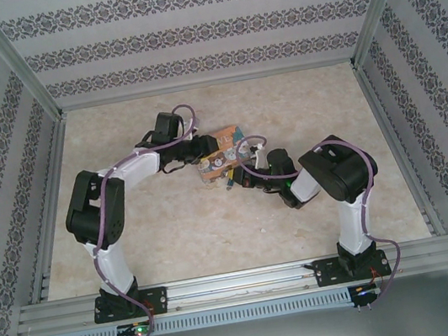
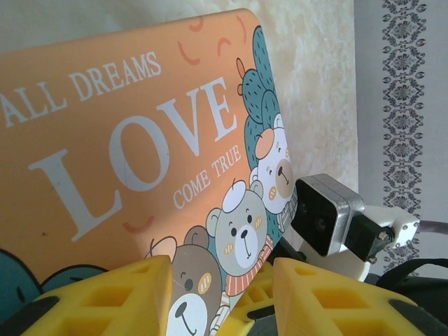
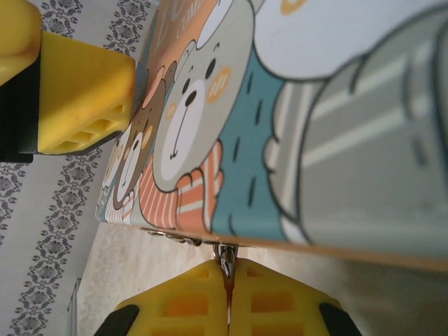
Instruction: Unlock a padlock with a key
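The orange-and-teal "LOVE" box [image 1: 223, 153] sits mid-table, tipped up between both arms. My left gripper [image 1: 196, 151] clamps its left end. In the left wrist view the box [image 2: 126, 140] runs between the yellow fingers [image 2: 133, 294] of that gripper [image 2: 222, 280]. My right gripper [image 3: 228, 269] is shut on a thin silver key [image 3: 226, 257] that points up into the lower edge of the box [image 3: 294, 105], beside a small metal latch [image 3: 168, 236]. The padlock's teal body is hidden behind that edge and the fingers. From above, the right gripper [image 1: 241, 180] is at the box's near corner.
Patterned walls and aluminium posts enclose the beige marbled table [image 1: 174, 227]. The right wrist's camera housing [image 2: 322, 213] is close to the left gripper. One left-gripper finger [image 3: 84, 91] presses on the box face in the right wrist view.
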